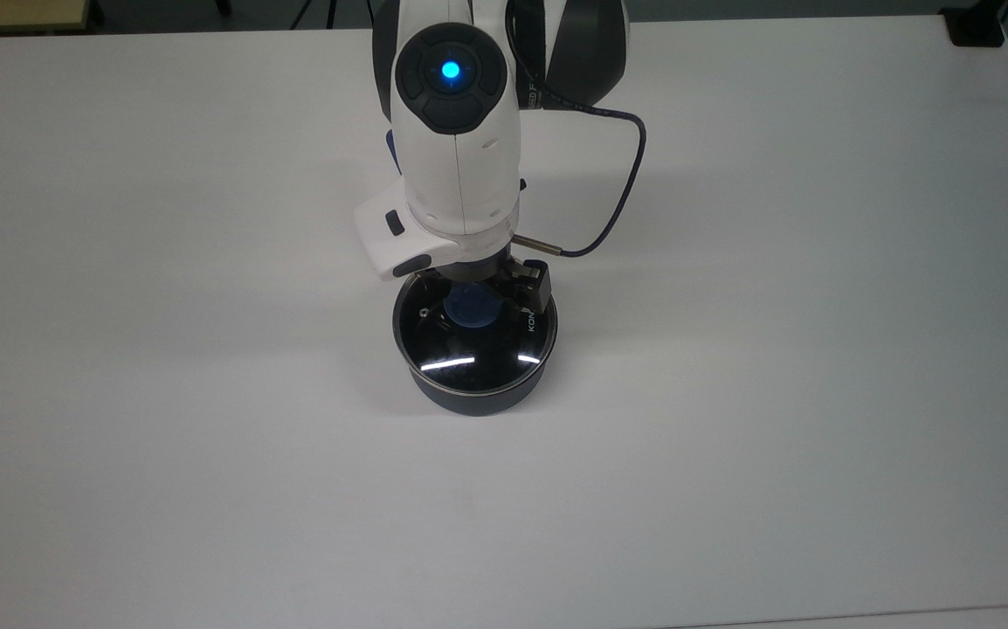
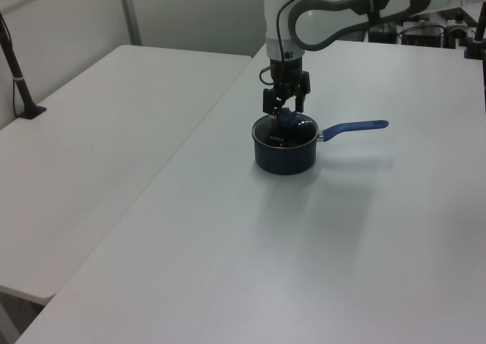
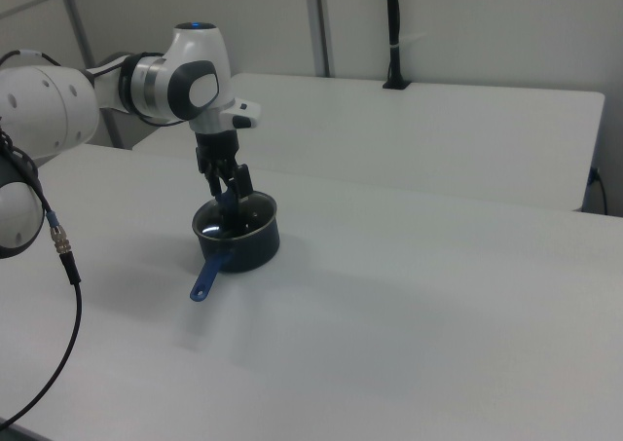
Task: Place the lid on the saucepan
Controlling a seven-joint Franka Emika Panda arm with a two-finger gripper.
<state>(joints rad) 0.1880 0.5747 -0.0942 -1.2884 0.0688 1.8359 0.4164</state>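
The black saucepan [image 1: 478, 397] stands mid-table, under the arm. Its blue handle [image 2: 357, 127] points toward the left view's right and, in the right view, down-left [image 3: 209, 275]. The glass lid [image 1: 469, 349] with its metal rim lies flat on the saucepan's rim. My gripper [image 1: 469, 297] comes straight down onto the lid's blue knob [image 1: 469, 310] and is open around it. The left view has the gripper [image 2: 285, 115] just over the pan [image 2: 285, 156]. The right view has the gripper [image 3: 230, 190] above the lid [image 3: 238, 222].
The white table [image 1: 775, 349] stretches bare around the pan on all sides. A dark cable [image 1: 617, 201] loops from the wrist toward the top view's right. A second white table [image 2: 91, 146] stands beside this one, with a black post [image 2: 19, 78] on it.
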